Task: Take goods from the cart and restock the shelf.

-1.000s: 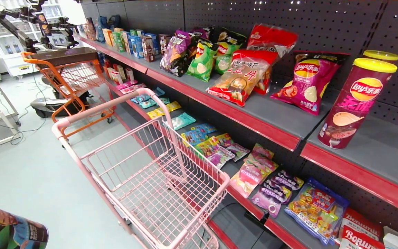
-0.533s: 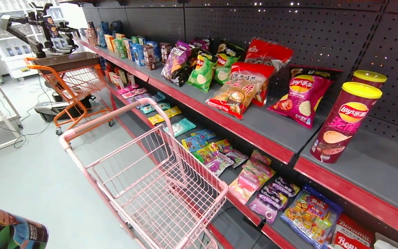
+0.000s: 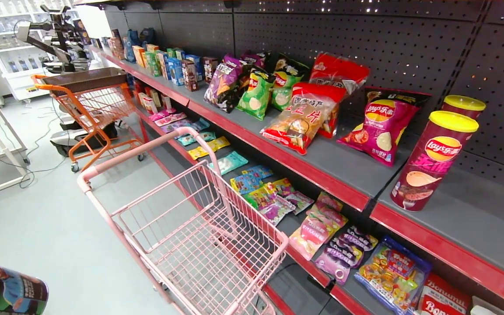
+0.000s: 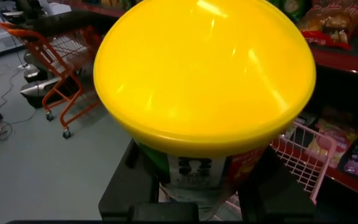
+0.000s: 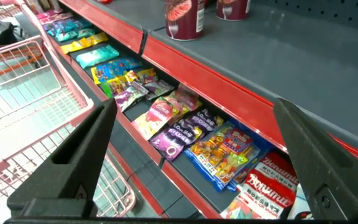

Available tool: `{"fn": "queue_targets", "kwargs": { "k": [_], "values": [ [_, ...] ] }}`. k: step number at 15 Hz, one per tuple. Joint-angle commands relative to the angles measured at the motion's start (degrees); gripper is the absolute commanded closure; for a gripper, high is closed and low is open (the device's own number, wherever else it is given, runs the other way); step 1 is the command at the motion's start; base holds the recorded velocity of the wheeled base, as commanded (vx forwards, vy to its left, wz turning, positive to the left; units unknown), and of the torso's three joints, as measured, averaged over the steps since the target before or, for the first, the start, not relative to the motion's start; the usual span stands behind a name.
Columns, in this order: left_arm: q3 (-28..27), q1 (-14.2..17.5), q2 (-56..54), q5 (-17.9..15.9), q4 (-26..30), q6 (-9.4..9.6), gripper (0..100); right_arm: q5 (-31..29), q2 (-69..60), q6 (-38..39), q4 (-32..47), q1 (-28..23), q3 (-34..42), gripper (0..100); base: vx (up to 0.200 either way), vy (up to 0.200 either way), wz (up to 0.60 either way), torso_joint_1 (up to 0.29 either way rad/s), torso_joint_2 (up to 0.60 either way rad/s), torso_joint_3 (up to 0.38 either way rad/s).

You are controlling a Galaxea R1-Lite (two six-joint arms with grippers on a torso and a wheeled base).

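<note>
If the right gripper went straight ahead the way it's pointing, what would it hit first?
The right gripper would likely meet the red front edge of the upper shelf first, though depth is unclear.

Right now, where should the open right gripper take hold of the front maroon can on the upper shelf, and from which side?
I would grip the front maroon can around its round body at mid-height, below the yellow lid, coming level from the aisle side. It stands upright near the shelf edge; the second can blocks the back.
</note>
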Motion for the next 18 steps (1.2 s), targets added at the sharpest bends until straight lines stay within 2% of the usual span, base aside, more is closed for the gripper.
{"fn": "queue_targets", "kwargs": {
  "k": [1,3,18],
  "values": [
    [-0.17,-0.02,-0.89,-0.13,0.27,1.02,100,0.00,0.02,-0.11,0.00,0.01,0.00,0,0.000,0.000,0.00,0.000,0.00,0.000],
    [0.09,-0.11,-0.89,-0.21,0.27,1.72,100,0.00,0.02,-0.11,0.00,0.01,0.00,0,0.000,0.000,-0.60,0.002,0.00,0.005],
    [0.45,-0.02,-1.16,0.58,0.36,1.81,100,0.00,0.02,-0.11,0.00,0.01,0.00,0,0.000,0.000,-0.60,0.004,0.00,0.003]
  ]
}}
